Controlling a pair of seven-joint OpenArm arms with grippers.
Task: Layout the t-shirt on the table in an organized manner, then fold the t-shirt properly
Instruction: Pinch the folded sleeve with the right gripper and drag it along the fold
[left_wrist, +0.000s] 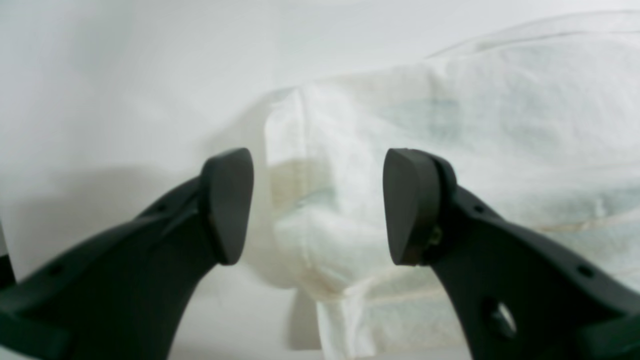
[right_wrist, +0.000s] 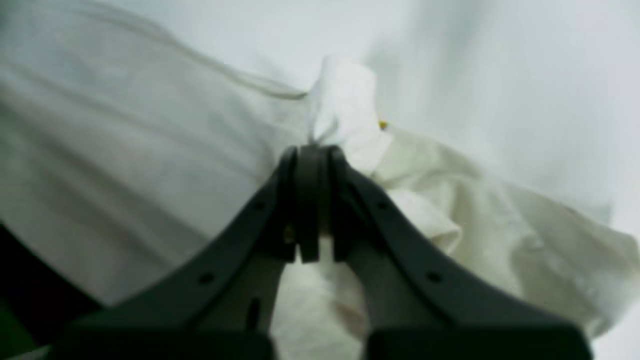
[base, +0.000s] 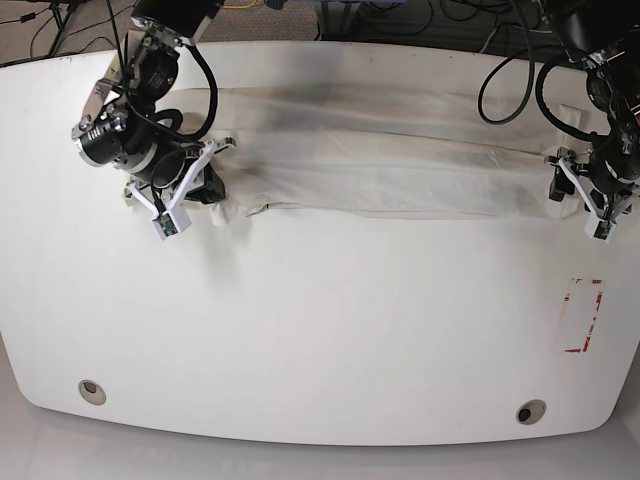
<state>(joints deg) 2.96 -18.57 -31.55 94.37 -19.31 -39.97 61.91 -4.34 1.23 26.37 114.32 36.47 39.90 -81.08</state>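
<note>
A: Where is the t-shirt (base: 380, 165) being seen relative to the grippers?

B: It is lying folded into a long band across the far half of the table (base: 320, 330), stretched between the two arms. One end is being pinched by the right gripper (right_wrist: 312, 200), whose jaws are pressed together on a bunched fold of white cloth. The other end is lying just ahead of the left gripper (left_wrist: 317, 207), whose jaws are standing wide apart with nothing between them.

A: What is being hidden or lost?

B: The printed graphic is not being shown clearly; only faint tints are coming through the fabric. Both wrist views are blurred. In the base view, the left gripper's fingertips are being made out poorly against the arm.
</note>
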